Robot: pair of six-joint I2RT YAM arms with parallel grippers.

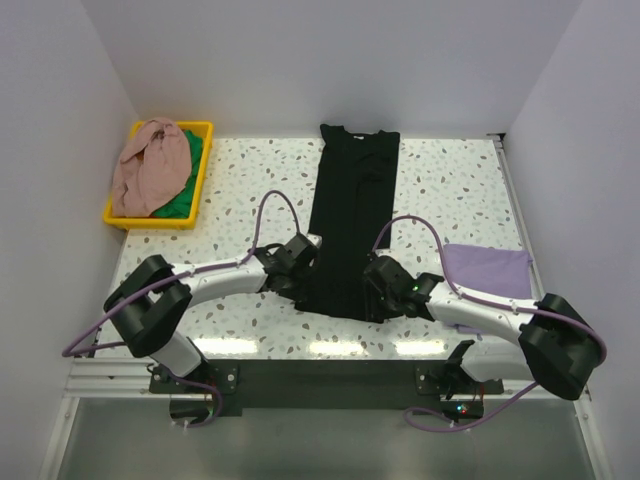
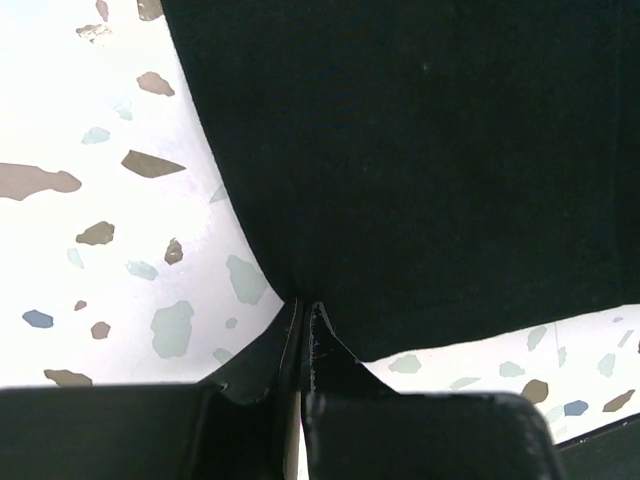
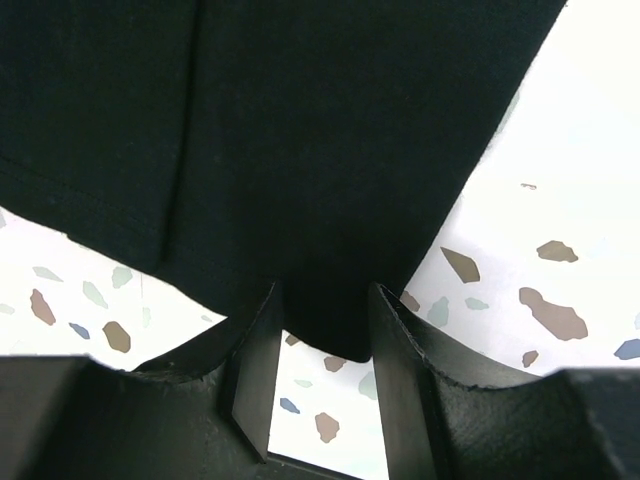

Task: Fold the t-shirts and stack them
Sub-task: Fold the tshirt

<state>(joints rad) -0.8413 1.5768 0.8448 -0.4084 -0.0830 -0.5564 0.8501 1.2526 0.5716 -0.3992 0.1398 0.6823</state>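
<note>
The black t-shirt [image 1: 352, 215] lies flat in the middle of the tabletop [image 1: 450, 190] as one long, thin strip. Its neck end points away from me and its bottom end is close to me. My left tool [image 2: 303, 305] is pinched tight on the left corner of the bottom end, and the cloth runs to a little point between the fingers. My right tool [image 3: 325, 292] is at the right corner of the bottom end. Its fingers stand partly apart with the corner sitting between them, and I see no squeeze there yet.

I think the job now is to fold the bottom end up toward the neck end. To do it well, my right tool should close first and grab all the layers, not just the top one. Then both tools should lift together, at the same height and speed, so the fold comes out straight.

There is bare tabletop on both sides of the black t-shirt. The purple t-shirt [image 1: 487, 270] lies to the right of its bottom end, apart from it. The yellow bin [image 1: 120, 215], with the pink t-shirt [image 1: 150, 165] and green t-shirt [image 1: 185, 200] in it, sits well off to the left of its neck end. The back wall [image 1: 330, 60] is just past the neck end, so I should not reach too far.
</note>
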